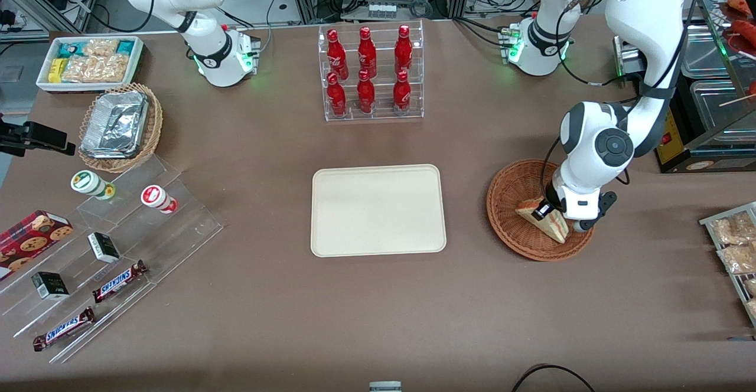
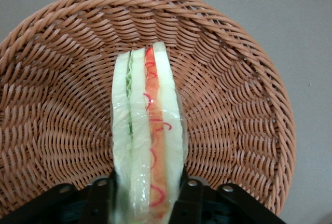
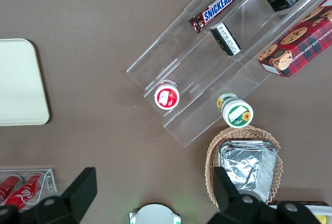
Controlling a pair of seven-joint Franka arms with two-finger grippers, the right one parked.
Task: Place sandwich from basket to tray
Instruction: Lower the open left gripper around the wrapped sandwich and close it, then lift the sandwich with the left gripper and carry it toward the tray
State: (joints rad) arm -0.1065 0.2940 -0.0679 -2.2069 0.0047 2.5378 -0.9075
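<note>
The sandwich (image 1: 546,221) is a wrapped white-bread wedge with orange-red and green filling, inside the reddish-brown wicker basket (image 1: 507,203) toward the working arm's end of the table. My left gripper (image 1: 552,214) is down in the basket and shut on the sandwich. In the left wrist view the sandwich (image 2: 148,130) stands on edge between the two black fingers (image 2: 191,198), which press its sides, over the basket's woven floor (image 2: 62,115). The cream-white tray (image 1: 378,209) lies bare at the table's middle, beside the basket; its corner shows in the right wrist view (image 3: 21,81).
A clear rack of red bottles (image 1: 370,72) stands farther from the front camera than the tray. A tan wicker basket with foil containers (image 1: 120,126), a white box of snacks (image 1: 90,61) and a clear stepped stand with snack bars (image 1: 112,262) lie toward the parked arm's end.
</note>
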